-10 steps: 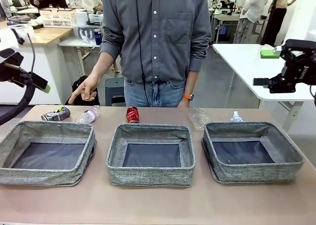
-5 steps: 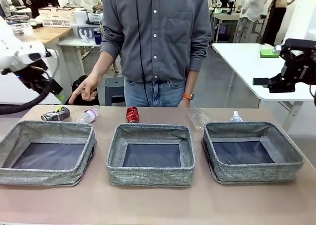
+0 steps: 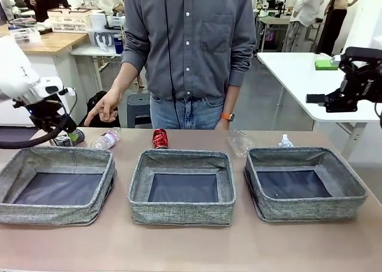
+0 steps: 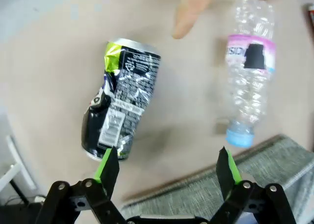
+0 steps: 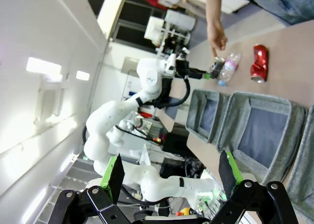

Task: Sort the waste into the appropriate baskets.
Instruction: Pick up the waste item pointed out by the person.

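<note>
Hovering left gripper near dark can; bottle, person's finger alongside.

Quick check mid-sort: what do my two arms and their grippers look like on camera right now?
The left arm has a smooth white rounded shell, with a black cable looping beneath it. The left gripper is black, with bolted linkages and bright green pads on its fingers. The right gripper looks the same: black body, green-padded fingers.

Left basket, middle basket, right basket: grey woven, in a row, mid-frame. On worktop behind, left to right: dented dark can, pink-labelled bottle, red can, crushed clear bottle, white wad.
</note>
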Available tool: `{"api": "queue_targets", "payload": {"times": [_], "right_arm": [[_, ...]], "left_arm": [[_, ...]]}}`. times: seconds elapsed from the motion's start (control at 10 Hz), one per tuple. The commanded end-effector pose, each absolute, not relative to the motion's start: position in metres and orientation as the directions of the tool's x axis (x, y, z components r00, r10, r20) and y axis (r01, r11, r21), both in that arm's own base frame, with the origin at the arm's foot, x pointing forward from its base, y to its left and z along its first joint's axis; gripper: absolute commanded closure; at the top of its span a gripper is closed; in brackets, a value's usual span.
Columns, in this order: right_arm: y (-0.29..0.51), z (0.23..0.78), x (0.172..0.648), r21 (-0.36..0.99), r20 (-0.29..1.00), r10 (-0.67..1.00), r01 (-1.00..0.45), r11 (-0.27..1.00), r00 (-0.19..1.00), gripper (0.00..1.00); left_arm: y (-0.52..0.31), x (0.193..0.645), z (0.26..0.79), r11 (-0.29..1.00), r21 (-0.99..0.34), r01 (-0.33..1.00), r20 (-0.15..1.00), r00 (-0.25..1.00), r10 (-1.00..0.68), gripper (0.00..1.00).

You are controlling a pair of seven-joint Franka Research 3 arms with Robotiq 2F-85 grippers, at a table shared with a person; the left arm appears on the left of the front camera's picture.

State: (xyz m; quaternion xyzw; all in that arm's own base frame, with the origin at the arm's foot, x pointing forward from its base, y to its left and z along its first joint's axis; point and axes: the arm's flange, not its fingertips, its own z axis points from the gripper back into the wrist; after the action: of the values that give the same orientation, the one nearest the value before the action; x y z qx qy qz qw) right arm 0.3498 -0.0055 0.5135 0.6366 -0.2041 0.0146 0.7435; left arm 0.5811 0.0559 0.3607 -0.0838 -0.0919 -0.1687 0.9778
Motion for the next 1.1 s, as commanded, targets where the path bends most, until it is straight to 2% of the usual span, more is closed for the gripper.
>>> {"api": "queue_targets", "payload": {"times": [0.0, 0.3, 1.0], "right_arm": [[-0.003, 0.518, 0.352, 0.946, 0.313, -0.249, -0.277, 0.169, 0.916, 0.0], [-0.003, 0.518, 0.352, 0.946, 0.313, -0.249, -0.277, 0.169, 0.916, 0.0], [-0.003, 0.518, 0.352, 0.946, 0.313, -0.249, -0.277, 0.169, 0.916, 0.0]], "left_arm": [[0.06, 0.596, 0.347, 0.948, -0.11, 0.298, 0.24, 0.934, -0.266, 0.0], [0.054, 0.599, 0.324, 0.942, -0.096, 0.322, 0.281, 0.916, -0.285, 0.0], [0.038, 0.599, 0.327, 0.944, -0.09, 0.318, 0.272, 0.92, -0.284, 0.0]]}}
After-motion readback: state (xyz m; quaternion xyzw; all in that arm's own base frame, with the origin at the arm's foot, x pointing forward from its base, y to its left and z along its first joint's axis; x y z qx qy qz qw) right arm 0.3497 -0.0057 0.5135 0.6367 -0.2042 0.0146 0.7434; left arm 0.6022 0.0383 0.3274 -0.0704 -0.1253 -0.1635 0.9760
